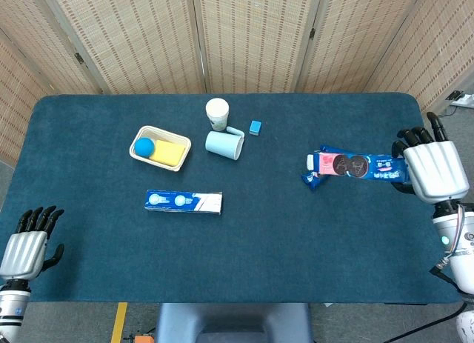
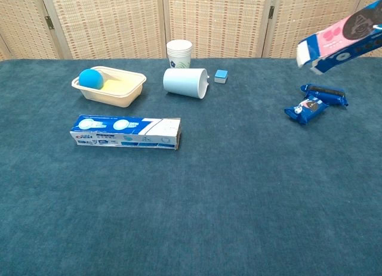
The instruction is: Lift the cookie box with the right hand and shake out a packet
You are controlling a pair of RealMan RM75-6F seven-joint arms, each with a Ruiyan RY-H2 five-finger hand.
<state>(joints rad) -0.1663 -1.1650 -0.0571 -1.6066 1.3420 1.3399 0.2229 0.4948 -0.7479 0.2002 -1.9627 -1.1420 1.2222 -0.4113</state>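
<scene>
My right hand (image 1: 437, 167) grips the far end of a long blue and pink cookie box (image 1: 357, 166), held up off the table with its open end toward the middle. In the chest view the box (image 2: 340, 36) hangs tilted at the upper right. Two blue cookie packets lie flat on the blue cloth just below it, apart from the box. From the head view only the packets' ends show under the box. My left hand (image 1: 26, 247) hovers off the table's near left corner, fingers apart, holding nothing.
A second blue box (image 1: 184, 201) lies left of centre. Further back are a cream tray (image 1: 176, 141) with a blue ball (image 1: 144, 147) and a yellow block, a tipped pale blue cup (image 1: 224, 144), an upright white cup (image 1: 217, 113) and a small blue cube (image 1: 255, 127).
</scene>
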